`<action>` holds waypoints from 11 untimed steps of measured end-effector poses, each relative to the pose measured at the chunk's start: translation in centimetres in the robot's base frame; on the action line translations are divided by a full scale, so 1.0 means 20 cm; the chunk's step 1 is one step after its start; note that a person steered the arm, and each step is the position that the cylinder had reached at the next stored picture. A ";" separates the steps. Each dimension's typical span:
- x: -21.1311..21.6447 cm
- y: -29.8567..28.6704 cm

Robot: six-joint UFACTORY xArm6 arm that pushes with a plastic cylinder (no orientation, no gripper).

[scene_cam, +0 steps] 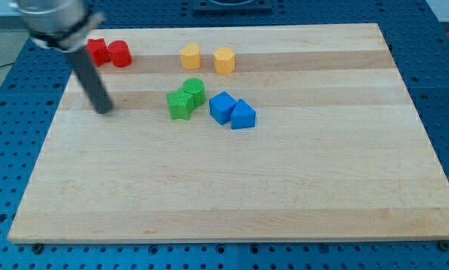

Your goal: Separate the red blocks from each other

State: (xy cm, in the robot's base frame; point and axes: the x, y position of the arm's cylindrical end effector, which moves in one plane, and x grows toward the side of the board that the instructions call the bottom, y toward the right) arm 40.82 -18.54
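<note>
Sitting at the board's 11 o'clock corner, the 2 red blocks lie side by side and look to be touching: the left red block (97, 51), partly hidden behind the rod, and the right red block (120, 54), a short cylinder. My tip (104, 110) rests on the wood at about 6 o'clock from the pair, clear of them and holding nothing; the rod has no pincer, so there are no jaws to open or close. At 3 o'clock from the red pair, well apart, stand the yellow heart-shaped block and the yellow hexagonal block (224, 59), near each other with a small gap. Toward 5 o'clock from the reds, the green cylinder (194, 90) touches the green star-like block (181, 104). Just at 3 o'clock of those, the blue cube (222, 106) touches the blue triangular block (243, 115). All rest on the wooden board (231, 187).
</note>
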 end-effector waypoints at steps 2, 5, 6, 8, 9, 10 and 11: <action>0.18 0.18; 0.05 0.43; -0.06 0.45; -0.36 0.75; -0.38 0.82; -0.20 0.30; -0.12 -0.42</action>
State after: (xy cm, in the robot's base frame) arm 38.45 -26.89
